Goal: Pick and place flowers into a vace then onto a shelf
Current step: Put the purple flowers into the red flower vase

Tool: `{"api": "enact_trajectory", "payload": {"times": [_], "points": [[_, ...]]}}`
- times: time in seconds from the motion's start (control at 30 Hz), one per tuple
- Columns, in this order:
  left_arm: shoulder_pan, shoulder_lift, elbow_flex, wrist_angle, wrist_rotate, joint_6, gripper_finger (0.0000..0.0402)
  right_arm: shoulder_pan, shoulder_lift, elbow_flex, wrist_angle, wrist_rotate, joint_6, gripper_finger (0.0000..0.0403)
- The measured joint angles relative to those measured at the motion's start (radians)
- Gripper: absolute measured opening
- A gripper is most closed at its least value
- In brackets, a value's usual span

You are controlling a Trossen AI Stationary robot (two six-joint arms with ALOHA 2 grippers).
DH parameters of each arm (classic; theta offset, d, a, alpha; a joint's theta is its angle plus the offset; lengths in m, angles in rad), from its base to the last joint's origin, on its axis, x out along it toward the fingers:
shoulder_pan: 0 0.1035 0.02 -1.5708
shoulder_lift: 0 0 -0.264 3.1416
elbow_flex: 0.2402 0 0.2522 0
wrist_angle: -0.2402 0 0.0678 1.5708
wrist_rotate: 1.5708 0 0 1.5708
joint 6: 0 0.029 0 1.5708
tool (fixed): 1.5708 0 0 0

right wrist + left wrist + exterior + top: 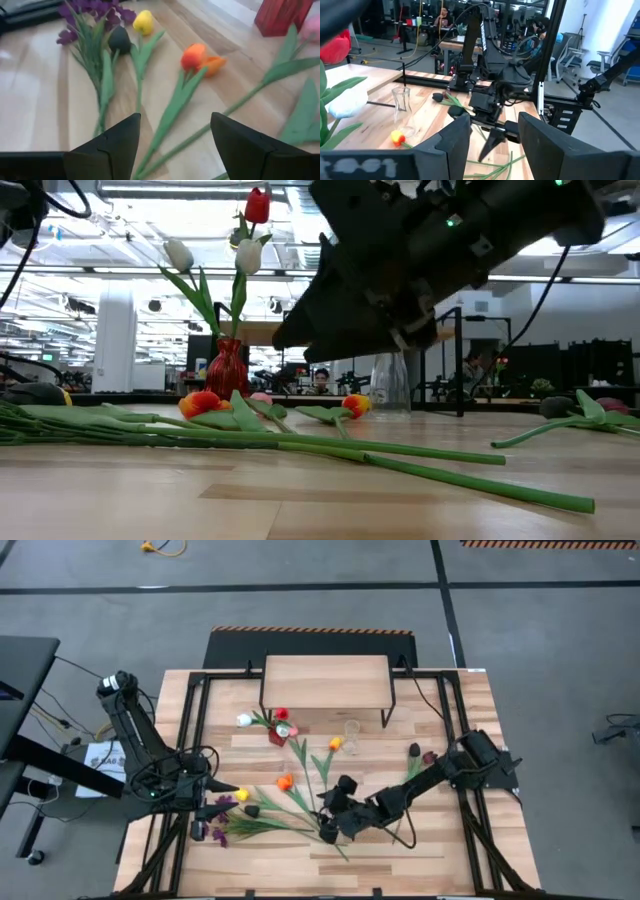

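Note:
Several long-stemmed tulips (285,781) and purple sprigs (222,808) lie flat on the plank table. In the right wrist view I see the sprigs (90,15), a yellow tulip (143,22), a dark one (119,39) and an orange one (194,56). A red vase (277,736) stands upright with a red tulip (257,205) and white ones in it. The shelf (325,682) stands at the far side. My right gripper (175,117) hovers open above the stems (300,330). My left gripper (205,815) is open beside the sprigs, near the left edge.
A clear glass vase (351,728) stands in front of the shelf, also visible in the left wrist view (400,105). Two dark tulips (420,754) lie toward the right side. Black frame rails (195,710) run along both table sides. Bare planks show at the near edge (400,865).

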Motion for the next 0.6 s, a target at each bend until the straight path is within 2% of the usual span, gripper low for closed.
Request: {"api": "enact_trajectory", "payload": {"times": [0.2,0.33,0.47,0.6], "points": [[-0.033,0.046,0.0,0.015,-0.079,-0.012,0.0158,-0.007,-0.005,0.009,-0.005,-0.007,-0.008,0.0218],[-0.036,0.104,0.0,0.031,-0.094,-0.045,0.0158,-0.007,0.004,0.009,0.009,-0.008,0.0,0.0214],[-0.036,0.161,0.0,0.155,-0.093,-0.018,0.0158,-0.007,0.004,0.009,0.031,-0.002,0.032,0.021],[-0.036,0.217,0.0,0.281,-0.046,0.033,0.0158,-0.006,0.005,0.008,0.03,-0.002,0.052,0.0208]]}}
